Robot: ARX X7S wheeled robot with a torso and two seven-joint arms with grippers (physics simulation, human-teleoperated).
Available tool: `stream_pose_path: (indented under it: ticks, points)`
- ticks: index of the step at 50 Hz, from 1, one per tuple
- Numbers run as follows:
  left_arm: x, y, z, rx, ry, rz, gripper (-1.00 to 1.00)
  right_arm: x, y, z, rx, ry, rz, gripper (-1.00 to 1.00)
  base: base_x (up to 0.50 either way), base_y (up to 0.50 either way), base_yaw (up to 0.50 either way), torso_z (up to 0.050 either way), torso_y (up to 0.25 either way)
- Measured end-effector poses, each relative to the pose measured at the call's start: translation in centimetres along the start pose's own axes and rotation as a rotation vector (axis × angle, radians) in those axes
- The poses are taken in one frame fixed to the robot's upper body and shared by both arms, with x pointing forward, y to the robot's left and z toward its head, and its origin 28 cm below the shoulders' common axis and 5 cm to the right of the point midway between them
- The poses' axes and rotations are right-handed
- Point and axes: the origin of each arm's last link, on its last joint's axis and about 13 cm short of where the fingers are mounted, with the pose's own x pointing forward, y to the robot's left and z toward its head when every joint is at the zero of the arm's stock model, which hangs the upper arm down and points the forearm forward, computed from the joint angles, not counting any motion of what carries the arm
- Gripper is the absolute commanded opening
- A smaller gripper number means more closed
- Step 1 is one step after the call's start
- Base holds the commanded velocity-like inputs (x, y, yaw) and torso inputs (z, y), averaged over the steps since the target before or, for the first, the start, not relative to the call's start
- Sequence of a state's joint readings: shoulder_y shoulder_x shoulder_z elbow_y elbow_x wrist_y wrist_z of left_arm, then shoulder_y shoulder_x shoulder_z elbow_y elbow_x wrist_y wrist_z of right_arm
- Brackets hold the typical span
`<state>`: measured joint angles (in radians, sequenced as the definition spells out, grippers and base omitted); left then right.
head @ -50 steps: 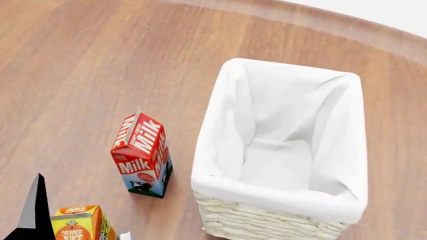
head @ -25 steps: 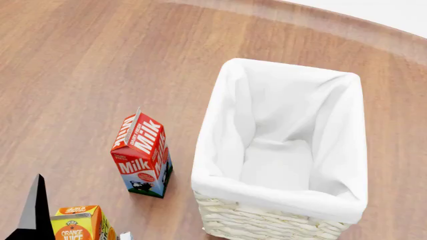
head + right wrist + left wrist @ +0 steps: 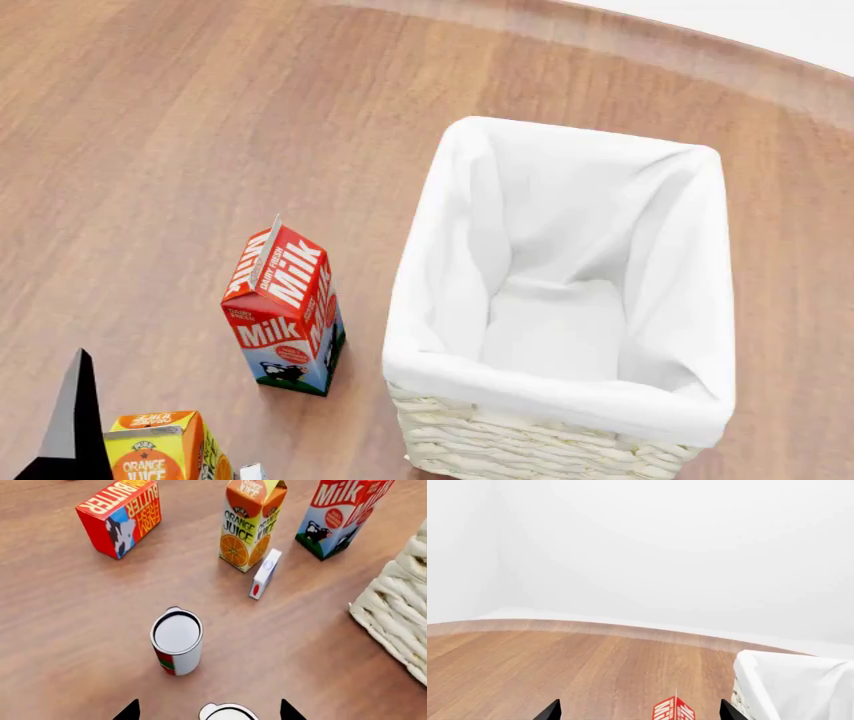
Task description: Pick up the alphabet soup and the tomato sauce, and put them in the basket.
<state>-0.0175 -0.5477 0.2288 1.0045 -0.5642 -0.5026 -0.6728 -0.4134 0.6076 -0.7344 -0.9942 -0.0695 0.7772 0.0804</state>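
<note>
The tomato sauce [image 3: 176, 645], a red-and-green can with a silver-white top, stands upright on the wood table in the right wrist view. My right gripper [image 3: 208, 711] is open just short of it. Between that gripper's fingertips shows the silver-white top of a second can [image 3: 227, 714]; its label is hidden, so I cannot tell whether it is the alphabet soup. The basket [image 3: 561, 395], cream wicker with a white liner, stands right of centre in the head view with nothing visible inside. My left gripper [image 3: 639, 711] is open and holds nothing; one of its fingers [image 3: 70, 420] shows at the head view's lower left.
A milk carton [image 3: 284, 308] stands just left of the basket, an orange juice carton [image 3: 158, 452] nearer me. The right wrist view also shows a butter box [image 3: 120, 516], a small white box [image 3: 265, 573] lying by the juice carton [image 3: 251, 522], and the basket's wicker wall [image 3: 400, 625].
</note>
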Motion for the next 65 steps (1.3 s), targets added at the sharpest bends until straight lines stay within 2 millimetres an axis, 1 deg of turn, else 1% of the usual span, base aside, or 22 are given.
stream_pose_path:
  ticks: [18, 48, 65]
  points:
    - [0.0, 0.0, 0.1, 0.0, 0.001, 0.001, 1.0, -0.1, 0.3, -0.4, 0.029, 0.094, 0.033, 1.0, 0.0, 0.0, 0.0, 0.0, 0.0]
    - [-0.1, -0.1, 0.0, 0.004, 0.003, -0.002, 1.0, -0.9, 0.2, -0.3, 0.025, 0.114, -0.003, 1.0, 0.0, 0.0, 0.0, 0.0, 0.0]
    - [-0.1, -0.1, 0.0, 0.008, 0.006, -0.003, 1.0, -0.7, -0.5, -1.0, 0.04, 0.136, -0.03, 1.0, 0.0, 0.0, 0.0, 0.0, 0.0]
